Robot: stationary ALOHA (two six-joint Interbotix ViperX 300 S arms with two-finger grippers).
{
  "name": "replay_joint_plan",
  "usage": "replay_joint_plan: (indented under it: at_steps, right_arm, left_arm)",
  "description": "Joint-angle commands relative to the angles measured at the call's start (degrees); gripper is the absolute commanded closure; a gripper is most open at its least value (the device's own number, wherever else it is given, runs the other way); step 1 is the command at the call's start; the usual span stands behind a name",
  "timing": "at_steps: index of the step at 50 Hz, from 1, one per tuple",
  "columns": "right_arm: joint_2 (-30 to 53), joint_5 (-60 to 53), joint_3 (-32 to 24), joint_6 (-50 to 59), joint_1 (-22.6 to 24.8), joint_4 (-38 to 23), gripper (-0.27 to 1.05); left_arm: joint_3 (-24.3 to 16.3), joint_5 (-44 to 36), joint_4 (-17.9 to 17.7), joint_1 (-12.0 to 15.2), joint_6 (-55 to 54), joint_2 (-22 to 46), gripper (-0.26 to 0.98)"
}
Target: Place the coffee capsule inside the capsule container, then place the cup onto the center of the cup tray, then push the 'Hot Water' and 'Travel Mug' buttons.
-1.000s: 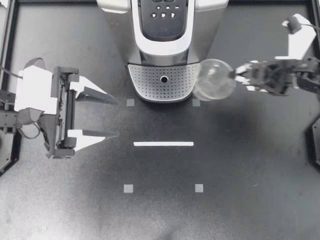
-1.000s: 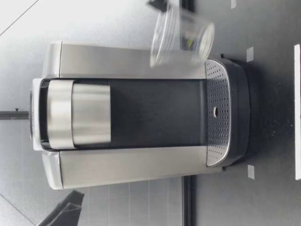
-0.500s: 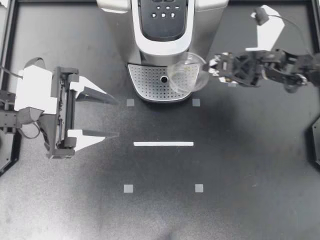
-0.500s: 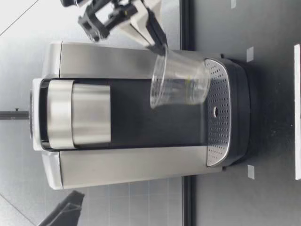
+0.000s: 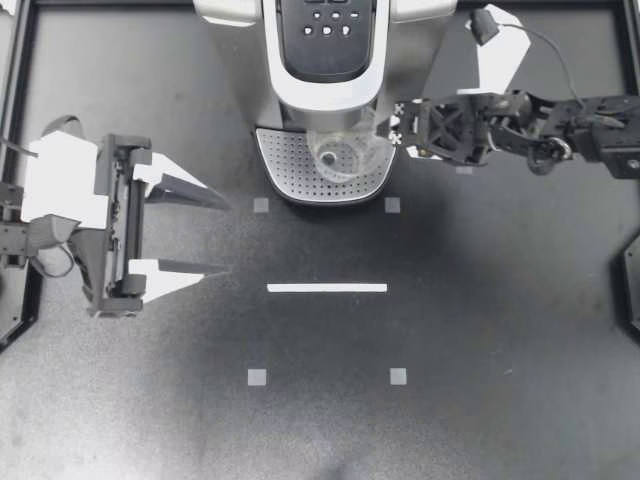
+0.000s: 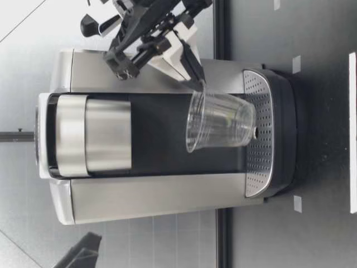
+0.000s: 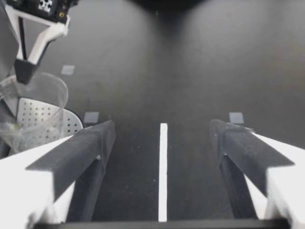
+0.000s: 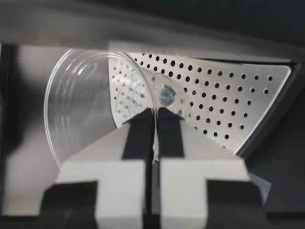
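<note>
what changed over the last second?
My right gripper, shut on the rim of the clear cup throughout, carried it from beside the coffee machine to over the cup tray, and lower. My left gripper stayed open, parked.

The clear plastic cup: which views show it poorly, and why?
Top view: the clear plastic cup almost vanishes over the perforated silver tray. Low view: plain against the dark recess of the coffee machine. Right wrist view: tray holes show through it.
</note>
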Motion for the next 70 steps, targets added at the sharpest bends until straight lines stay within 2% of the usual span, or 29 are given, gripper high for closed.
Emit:
replay_joint_plan:
  at_steps: [1,21,40,55,70]
  right_arm:
    - [-0.2,-0.3,-1.8,-0.2,0.3,-0.1,0.72]
    - [1.0,-1.0,-2.5,-0.3,0.2,-0.4,0.68]
    - [1.8,-1.3,-3.7,-0.2,1.1,-1.0,0.36]
    - [2.4,-1.3,-4.5,-0.2,1.4,-1.0,0.35]
    - [-1.0,-1.4,-3.3,-0.4,1.4,-1.7,0.32]
  left_arm:
    - [-0.5,-0.4,-0.1,0.2,-0.1,-0.8,-0.02]
    - [-0.1,-0.8,-0.1,0.2,-0.1,-0.8,-0.02]
    - [-0.1,-0.8,-0.1,0.2,-0.1,-0.9,-0.02]
    - [0.0,-0.8,-0.4,0.2,-0.1,-1.1,-0.02]
    - [0.0,-0.9,-0.6,0.2,-0.1,-1.8,-0.02]
